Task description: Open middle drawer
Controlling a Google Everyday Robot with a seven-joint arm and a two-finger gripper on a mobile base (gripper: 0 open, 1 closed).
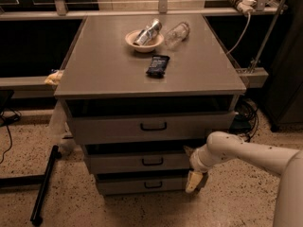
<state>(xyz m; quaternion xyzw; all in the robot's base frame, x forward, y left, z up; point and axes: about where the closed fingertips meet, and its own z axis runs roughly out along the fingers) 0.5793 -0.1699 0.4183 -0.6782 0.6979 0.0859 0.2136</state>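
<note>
The grey cabinet has three stacked drawers with black bar handles. The middle drawer [142,162] sits between the taller, wider top drawer [151,126] and the shorter, narrower bottom drawer [142,185]. My gripper [193,174] is at the right end of the middle drawer's front, low down and reaching toward the bottom drawer's right corner. My white arm [246,152] comes in from the lower right. The middle drawer's handle [152,161] is free, well to the left of the gripper.
On the cabinet top [104,65] are a bowl holding a can [144,38], a clear bottle [177,32] on its side and a dark snack packet [157,65]. A black pole [45,183] lies on the floor at left. Cables and a rack are at right.
</note>
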